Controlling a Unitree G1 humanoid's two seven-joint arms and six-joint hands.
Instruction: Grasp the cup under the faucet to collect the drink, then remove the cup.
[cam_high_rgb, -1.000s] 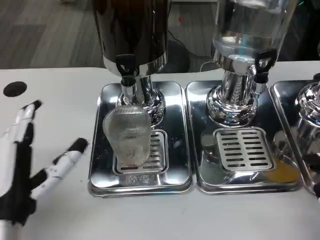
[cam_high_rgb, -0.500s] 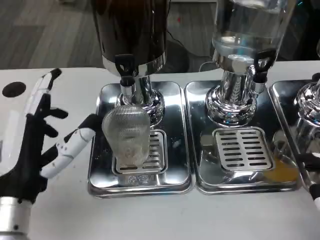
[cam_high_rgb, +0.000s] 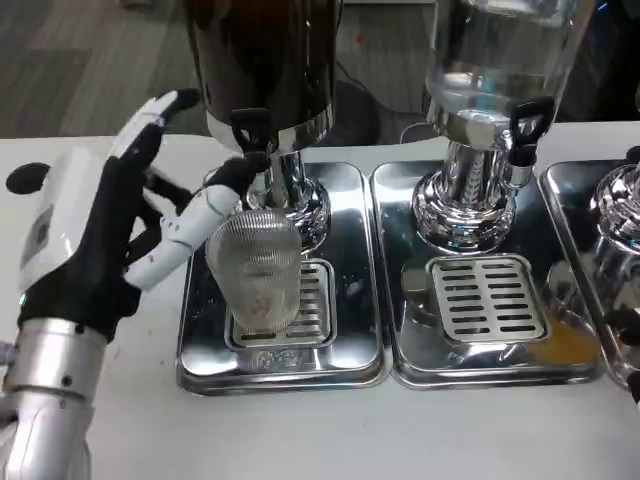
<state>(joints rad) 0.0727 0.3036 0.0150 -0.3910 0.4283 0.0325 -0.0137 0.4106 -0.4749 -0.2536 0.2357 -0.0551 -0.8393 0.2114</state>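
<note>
- White tabletop fills the lower frame, with grey floor behind at the top; a row of steel drip trays (cam_high_rgb: 200, 350) sits across the middle, each under a dispenser.
- At left centre, a ribbed clear cup (cam_high_rgb: 257, 268) stands on the tray's grate, right below the black faucet (cam_high_rgb: 250, 135) of the dark dispenser (cam_high_rgb: 262, 60).
- Since a second ago the left hand (cam_high_rgb: 110, 235) has travelled from the lower left edge up and to the right; it now hovers at the cup's left side, fingers spread and holding nothing.
- One fingertip (cam_high_rgb: 228, 180) reaches near the cup's upper rim and the faucet; whether it touches either cannot be told.
- Meaning for the task: the approach looks nearly finished, but no grasp is made yet, and the cup has not shifted.
- Next, the fingers likely need to work the black faucet without knocking the cup off the grate.
- At the far right edge, no clear sight of the right hand's state.
</note>
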